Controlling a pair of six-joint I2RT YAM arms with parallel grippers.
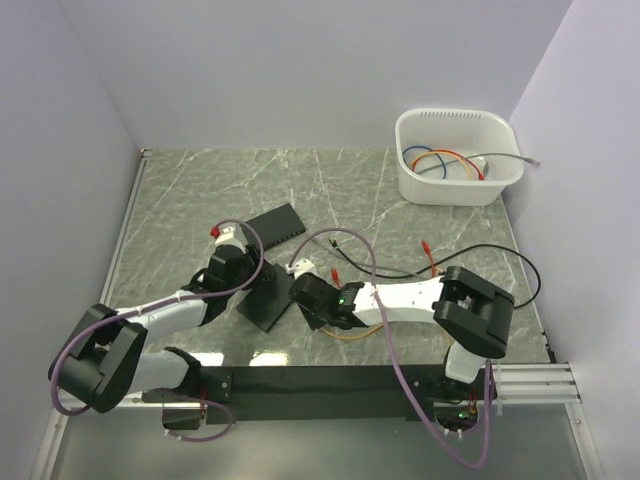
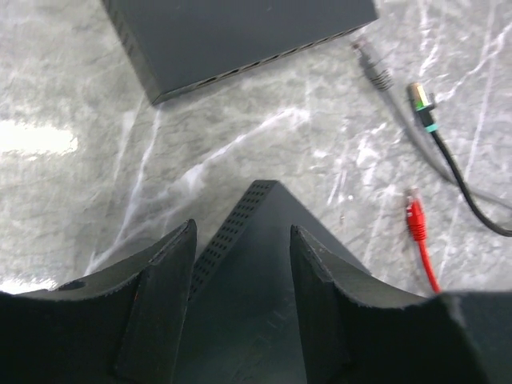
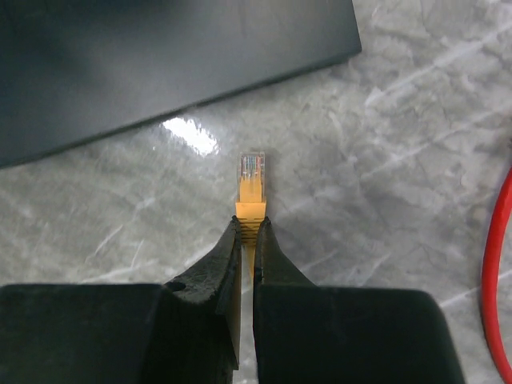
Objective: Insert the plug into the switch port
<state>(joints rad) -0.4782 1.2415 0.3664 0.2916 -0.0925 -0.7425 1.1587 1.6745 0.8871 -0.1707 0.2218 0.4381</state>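
Note:
My right gripper (image 3: 249, 220) is shut on an orange plug (image 3: 251, 180), whose clear tip points at the edge of a black switch (image 3: 160, 64) a short way ahead. No port shows on that edge. In the top view this switch (image 1: 265, 298) lies between the arms, with the right gripper (image 1: 303, 292) at its right side. My left gripper (image 2: 242, 232) stands open over the same switch (image 2: 256, 264), one finger by its vented side and one above its flat face. A second black switch (image 2: 240, 32) lies beyond, with a row of ports (image 2: 264, 60) facing me.
A white tub (image 1: 458, 160) with several cables stands at the back right. Loose cables lie on the marble: a red plug (image 2: 414, 220), a black cable with a green-tipped plug (image 2: 422, 100), a grey plug (image 2: 372, 64). A red cable (image 3: 496, 264) runs right of the right gripper.

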